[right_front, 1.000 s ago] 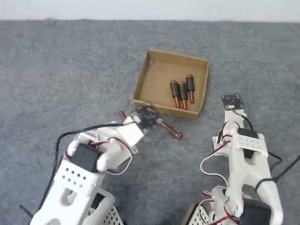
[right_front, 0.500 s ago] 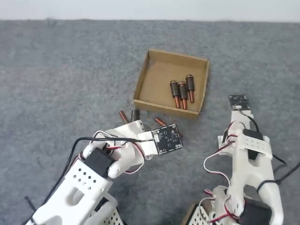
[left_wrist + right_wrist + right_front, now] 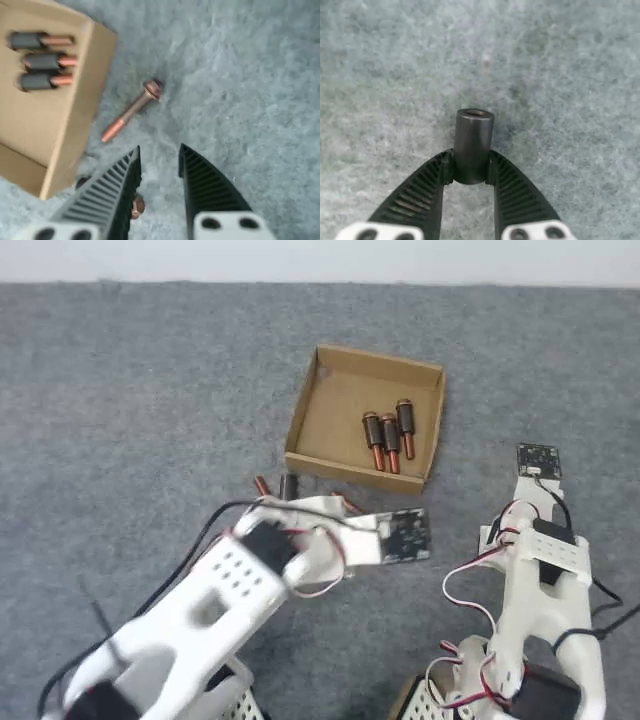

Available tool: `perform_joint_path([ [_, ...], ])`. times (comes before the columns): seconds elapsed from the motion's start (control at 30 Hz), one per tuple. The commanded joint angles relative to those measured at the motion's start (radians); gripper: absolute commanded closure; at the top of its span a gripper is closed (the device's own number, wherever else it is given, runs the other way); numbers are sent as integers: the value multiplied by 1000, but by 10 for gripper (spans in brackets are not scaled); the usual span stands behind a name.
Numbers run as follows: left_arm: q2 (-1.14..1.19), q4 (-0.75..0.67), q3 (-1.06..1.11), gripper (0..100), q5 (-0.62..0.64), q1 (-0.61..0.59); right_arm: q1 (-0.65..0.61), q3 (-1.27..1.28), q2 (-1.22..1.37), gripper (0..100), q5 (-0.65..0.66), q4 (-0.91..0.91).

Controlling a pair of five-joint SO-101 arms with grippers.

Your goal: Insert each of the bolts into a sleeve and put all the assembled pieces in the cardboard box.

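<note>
The cardboard box point(image 3: 330, 390) holds three assembled pieces point(image 3: 388, 440), also visible as assembled pieces point(image 3: 42, 61) in the box point(image 3: 55, 125) in the left wrist view. My left gripper point(image 3: 160, 148) is open and empty above the carpet, a short way from a loose copper bolt point(image 3: 132, 111) lying by the box's outer wall. My right gripper point(image 3: 470, 160) is shut on a black sleeve point(image 3: 472, 142), held upright above the carpet. In the high view the left wrist point(image 3: 400, 537) covers most of that bolt point(image 3: 346, 504). The right wrist point(image 3: 538, 462) hangs to the right of the box.
A second bolt point(image 3: 262, 485) and a black sleeve point(image 3: 288, 486) lie on the grey carpet in front of the box's near left corner. The same bolt's head point(image 3: 137, 206) and sleeve point(image 3: 82, 182) show by my left finger. The carpet's far edge meets a white wall.
The left arm has swung right, from the box's front left corner to over the loose bolt. The right arm has drifted right and slightly away from the box.
</note>
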Motion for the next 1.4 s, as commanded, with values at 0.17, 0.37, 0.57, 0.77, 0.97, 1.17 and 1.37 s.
perform_joint_path([
  [0.17, 327, -34, -252, 880, -23, -15, 10, -60, -12, 991, -8, -21],
  [0.37, 374, -35, -312, 880, 9, -12, 10, -60, -12, 991, -8, -21],
  [0.57, 371, -35, -323, 855, 66, -34, 10, -60, -12, 991, -6, -21],
  [0.77, 376, 71, -400, 831, 71, -58, 10, -60, -12, 991, -6, -21],
  [0.97, 414, 78, -377, 831, -153, -55, 10, -60, -12, 991, -6, -19],
  [1.17, 563, -8, -418, 831, -227, -60, 10, -60, -12, 991, -6, -19],
  [1.37, 720, -12, -552, 831, -226, -63, 10, -60, -13, 991, -6, -19],
])
